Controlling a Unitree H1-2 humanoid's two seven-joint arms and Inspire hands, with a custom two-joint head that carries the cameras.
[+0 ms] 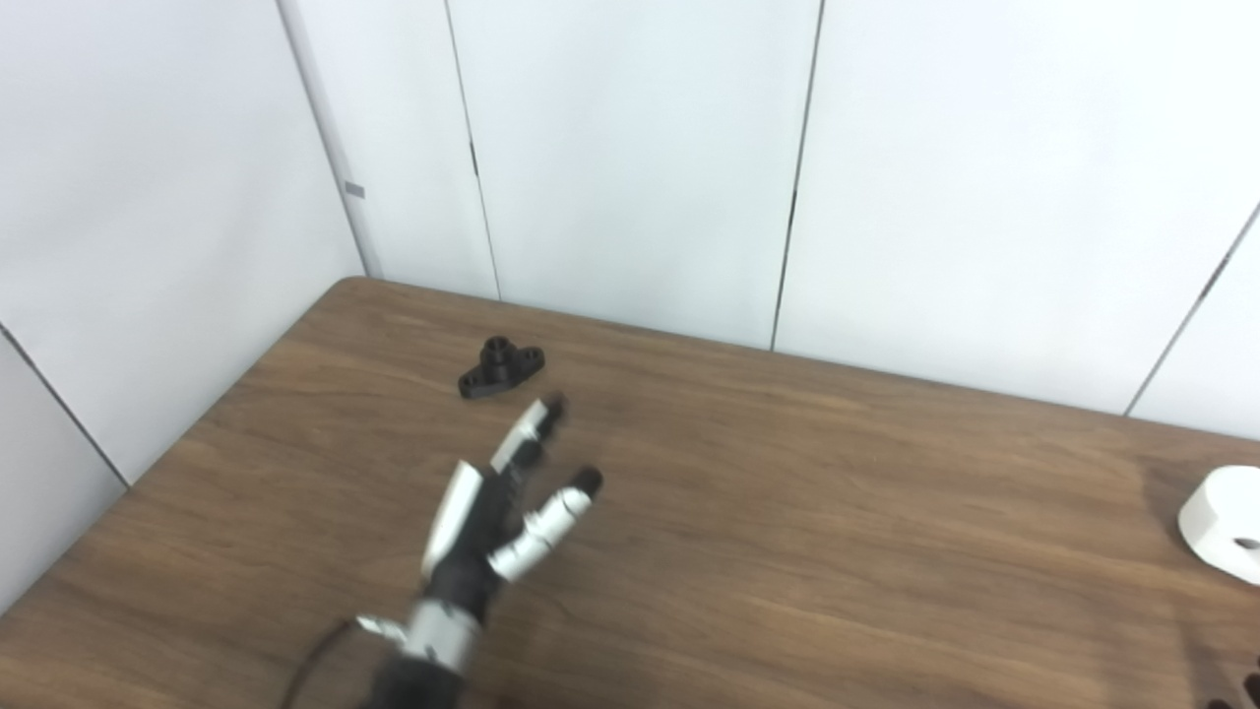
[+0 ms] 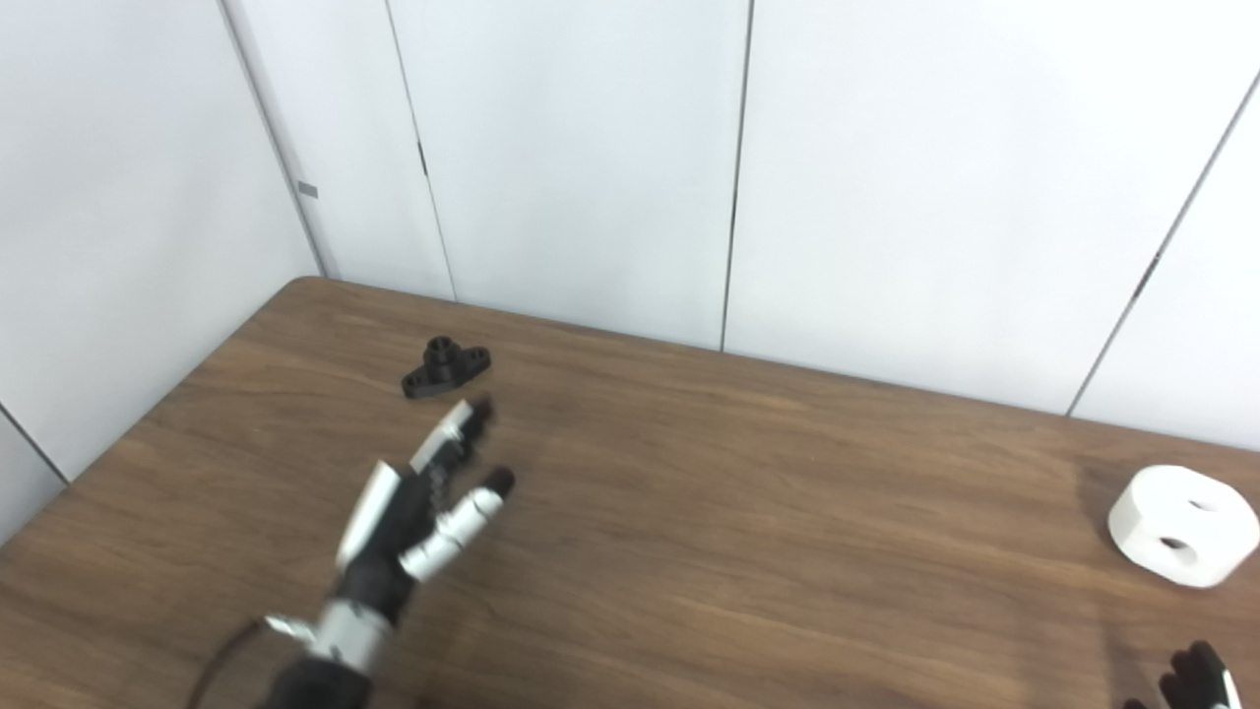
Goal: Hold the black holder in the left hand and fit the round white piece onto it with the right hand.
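Black holder [image 2: 445,366] flat on table [image 2: 748,512], untouched — L hand [image 2: 418,512] spread empty near it. White piece [image 2: 1181,525] far right; R hand [image 2: 1196,679] barely seen, state unclear.

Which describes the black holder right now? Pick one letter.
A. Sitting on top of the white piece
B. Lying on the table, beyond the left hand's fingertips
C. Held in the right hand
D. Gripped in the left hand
B: the black holder lies untouched on the table, past the open left hand, far from the round white piece.
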